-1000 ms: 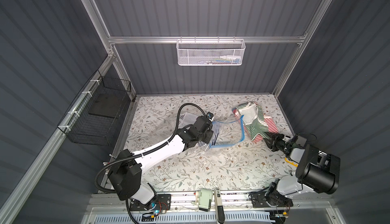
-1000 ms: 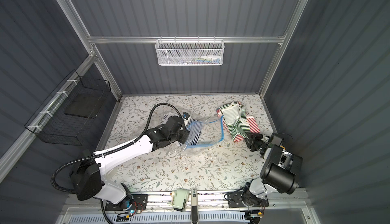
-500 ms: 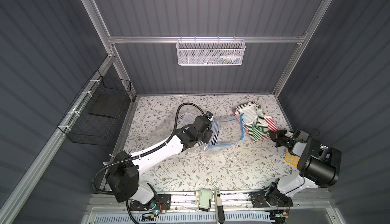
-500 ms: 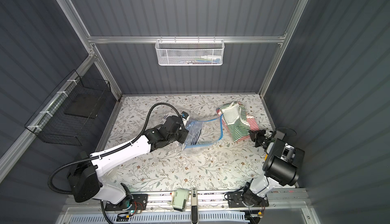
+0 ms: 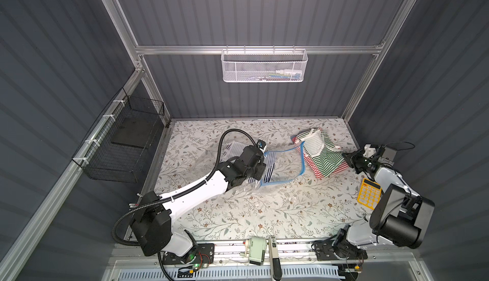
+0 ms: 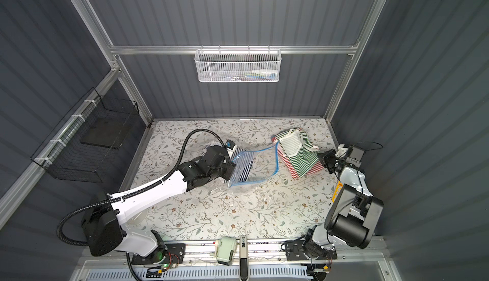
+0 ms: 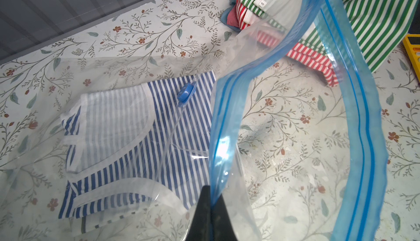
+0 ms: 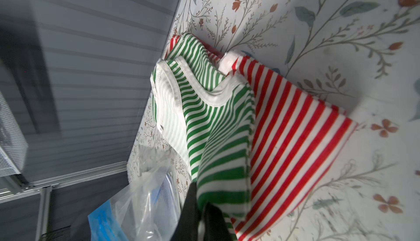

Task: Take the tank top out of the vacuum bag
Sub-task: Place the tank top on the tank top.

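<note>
L pincer (image 7: 210, 197) clenched on vacuum bag (image 7: 223, 119); R pincer (image 8: 202, 205) grips green tank top (image 8: 211, 126), tag (image 7: 262, 3) "S".

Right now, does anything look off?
Yes. The right pincer grips the green-striped tank top, already outside the vacuum bag atop the red-striped one, while the blue-striped tank top sits inside, untouched.

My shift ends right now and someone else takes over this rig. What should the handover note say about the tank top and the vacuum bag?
Left end effector: shut on the blue zip edge of the vacuum bag, whose mouth is open.
Right end effector: shut on the green striped tank top, which lies on a red striped top by the bag's mouth.
Done: the green top looks to be out of the bag.
Left: a blue striped tank top lies inside the bag; release the green one.
</note>
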You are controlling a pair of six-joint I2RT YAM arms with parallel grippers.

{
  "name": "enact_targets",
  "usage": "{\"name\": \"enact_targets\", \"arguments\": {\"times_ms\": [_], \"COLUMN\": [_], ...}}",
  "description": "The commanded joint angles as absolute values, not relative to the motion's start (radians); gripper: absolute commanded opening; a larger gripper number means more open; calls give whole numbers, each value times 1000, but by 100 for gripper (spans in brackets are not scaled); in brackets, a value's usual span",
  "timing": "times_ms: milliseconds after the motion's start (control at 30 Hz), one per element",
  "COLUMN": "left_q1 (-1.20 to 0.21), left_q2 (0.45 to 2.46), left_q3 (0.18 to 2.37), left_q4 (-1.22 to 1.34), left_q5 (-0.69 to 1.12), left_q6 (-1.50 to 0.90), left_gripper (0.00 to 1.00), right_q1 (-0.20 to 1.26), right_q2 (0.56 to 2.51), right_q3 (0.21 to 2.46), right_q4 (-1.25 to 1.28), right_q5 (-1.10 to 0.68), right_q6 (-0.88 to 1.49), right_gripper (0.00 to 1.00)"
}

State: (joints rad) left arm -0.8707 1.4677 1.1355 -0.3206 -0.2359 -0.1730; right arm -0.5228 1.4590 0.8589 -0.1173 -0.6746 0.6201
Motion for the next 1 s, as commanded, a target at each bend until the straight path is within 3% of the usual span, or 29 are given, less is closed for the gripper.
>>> {"name": "enact_targets", "arguments": {"times_ms": [0, 200, 333, 433, 467, 700, 967], "left_q1": [-864, -865, -865, -865, -865, -864, -865], "left_q2": [1459, 1459, 1469, 1476, 1475, 1440, 1448], "left_q3": [1122, 1118, 1146, 1161, 1161, 1115, 1136], "left_q4": [-324, -320, -344, -367, -369, -332, -372], "left_q5": [-239, -236, -242, -254, -258, -245, -310], "left_q6": [-179, -180, -169, -167, -167, -178, -203], "left_gripper": [0, 0, 0, 0, 0, 0, 0], "right_q1": [-517, -515, -515, -515, -516, -401, -152], "right_q2": [1449, 1450, 1401, 1354, 1337, 1222, 1247], "right_q3": [874, 808, 802, 809, 815, 872, 907], "right_q4": [-193, -155, -208, -252, -271, -367, -435], "right_q5": [-593, -493, -328, -208, -177, -67, -64], "right_q6": [523, 523, 508, 497, 490, 395, 253], "right_gripper": [0, 7, 24, 31, 39, 65, 69]}}
